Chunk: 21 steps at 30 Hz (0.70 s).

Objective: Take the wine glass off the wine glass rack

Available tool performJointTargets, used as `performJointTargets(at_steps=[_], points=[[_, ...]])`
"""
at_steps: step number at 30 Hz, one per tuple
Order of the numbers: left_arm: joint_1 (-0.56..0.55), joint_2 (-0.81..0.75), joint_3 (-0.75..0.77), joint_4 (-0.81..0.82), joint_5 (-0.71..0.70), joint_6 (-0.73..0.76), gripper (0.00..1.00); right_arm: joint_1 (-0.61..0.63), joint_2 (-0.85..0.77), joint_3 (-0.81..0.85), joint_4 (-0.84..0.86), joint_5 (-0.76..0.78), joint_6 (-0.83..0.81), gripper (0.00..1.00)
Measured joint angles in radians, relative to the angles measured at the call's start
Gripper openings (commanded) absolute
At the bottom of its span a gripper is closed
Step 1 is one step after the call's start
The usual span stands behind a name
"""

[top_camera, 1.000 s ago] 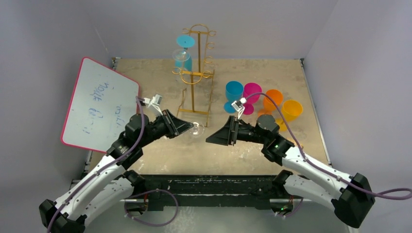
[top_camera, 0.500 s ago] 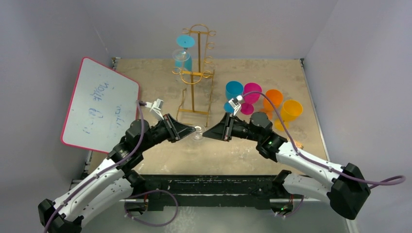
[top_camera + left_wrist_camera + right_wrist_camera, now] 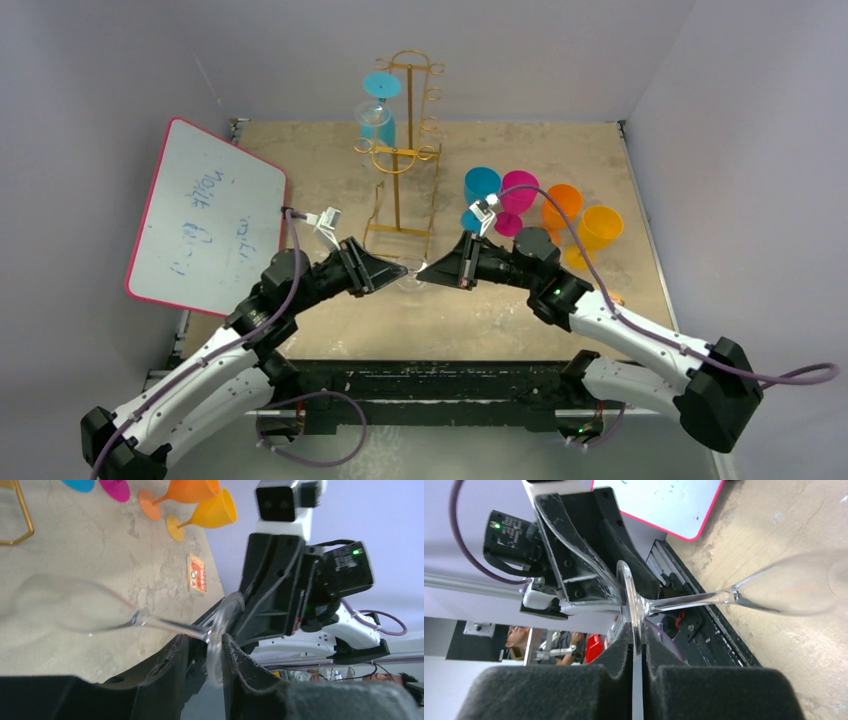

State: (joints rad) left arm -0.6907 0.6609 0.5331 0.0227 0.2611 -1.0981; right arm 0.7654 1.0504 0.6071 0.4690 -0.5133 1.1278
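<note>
A clear wine glass (image 3: pixel 410 274) hangs upside down above the table between my two grippers, in front of the gold wine glass rack (image 3: pixel 400 160). My right gripper (image 3: pixel 638 642) is shut on the rim of the glass's round foot (image 3: pixel 630 597); the stem (image 3: pixel 689 600) and bowl (image 3: pixel 794 587) point down. My left gripper (image 3: pixel 205 640) stands open around the same foot (image 3: pixel 220 630), with a gap on its left side. The bowl (image 3: pixel 65 605) is blurred over the sandy table. A blue glass (image 3: pixel 380 100) and a clear one (image 3: pixel 372 118) hang on the rack.
A pink-framed whiteboard (image 3: pixel 205 215) leans at the left. Blue (image 3: pixel 481 188), magenta (image 3: pixel 519 188), orange (image 3: pixel 562 205) and yellow (image 3: pixel 600 225) glasses stand at the right behind my right arm. A small orange card (image 3: pixel 196 574) lies on the table. Walls close in on three sides.
My right gripper has moved left to the glass's foot and closed on it. My left gripper, shut on that foot before, has parted its jaws.
</note>
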Motion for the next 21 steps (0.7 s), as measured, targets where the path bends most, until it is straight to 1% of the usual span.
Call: performJointTargets(at_steps=[1,3,7,10,11,12,16,17,20,21], points=[[-0.002,0.0,0.0,-0.019,0.005,0.008,0.4,0.002,-0.016,0.007,-0.027,0.014,-0.013,0.0],[-0.005,0.0,-0.001,-0.04,0.016,0.011,0.43,0.003,-0.05,0.022,-0.077,0.04,-0.039,0.0],[-0.01,0.003,-0.021,-0.005,0.06,0.005,0.43,0.007,-0.089,0.019,-0.11,0.053,-0.045,0.0],[-0.035,0.006,-0.042,0.021,0.058,-0.01,0.43,0.007,-0.102,-0.006,-0.111,0.054,-0.034,0.0],[-0.048,0.009,-0.048,0.029,0.057,-0.016,0.4,0.007,-0.103,-0.008,-0.115,0.058,-0.031,0.0],[-0.06,0.015,-0.053,0.038,0.055,-0.021,0.35,0.007,-0.103,-0.008,-0.116,0.059,-0.03,0.0],[-0.098,0.06,-0.053,0.094,0.037,-0.044,0.03,0.006,-0.105,-0.008,-0.129,0.068,-0.034,0.0],[-0.105,0.069,-0.053,0.108,0.03,-0.047,0.0,0.005,-0.105,-0.01,-0.137,0.076,-0.037,0.0],[-0.113,0.074,-0.052,0.121,0.004,-0.064,0.0,0.0,-0.11,-0.021,-0.141,0.089,-0.043,0.0],[-0.116,0.075,-0.053,0.119,0.001,-0.071,0.0,0.0,-0.116,-0.021,-0.143,0.093,-0.046,0.03]])
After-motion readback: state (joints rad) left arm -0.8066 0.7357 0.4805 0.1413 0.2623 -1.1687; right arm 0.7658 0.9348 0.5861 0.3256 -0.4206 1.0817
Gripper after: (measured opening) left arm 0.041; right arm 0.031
